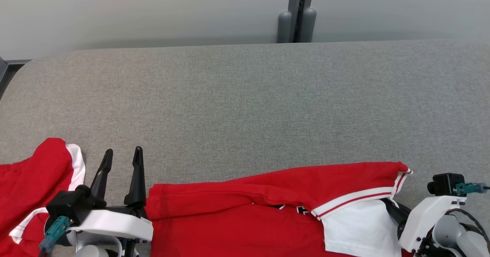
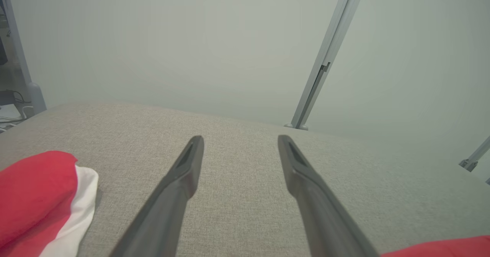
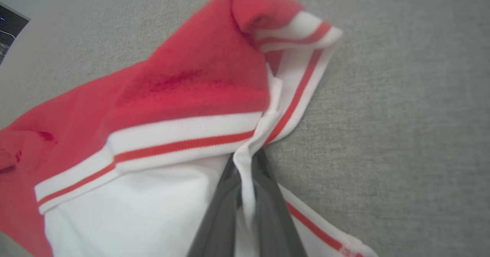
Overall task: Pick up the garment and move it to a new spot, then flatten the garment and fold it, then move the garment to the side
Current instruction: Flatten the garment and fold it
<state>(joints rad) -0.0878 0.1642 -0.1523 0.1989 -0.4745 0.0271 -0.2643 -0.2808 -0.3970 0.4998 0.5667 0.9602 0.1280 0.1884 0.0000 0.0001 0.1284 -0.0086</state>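
Note:
The garment is red with white panels and red-striped white trim, and lies rumpled along the near edge of the grey table. Another red and white garment sits at the left. My left gripper stands open over bare table between the two red garments, with nothing between its fingers. In the left wrist view the garment lies to the right of those fingers. My right gripper is shut on a white fold of the garment, right beside the striped trim. In the head view its fingers are tucked under the garment's right end.
The table's far edge runs below a pale wall with two grey posts behind the middle. The table's far left corner is rounded. Bare grey cloth surface stretches ahead of both grippers.

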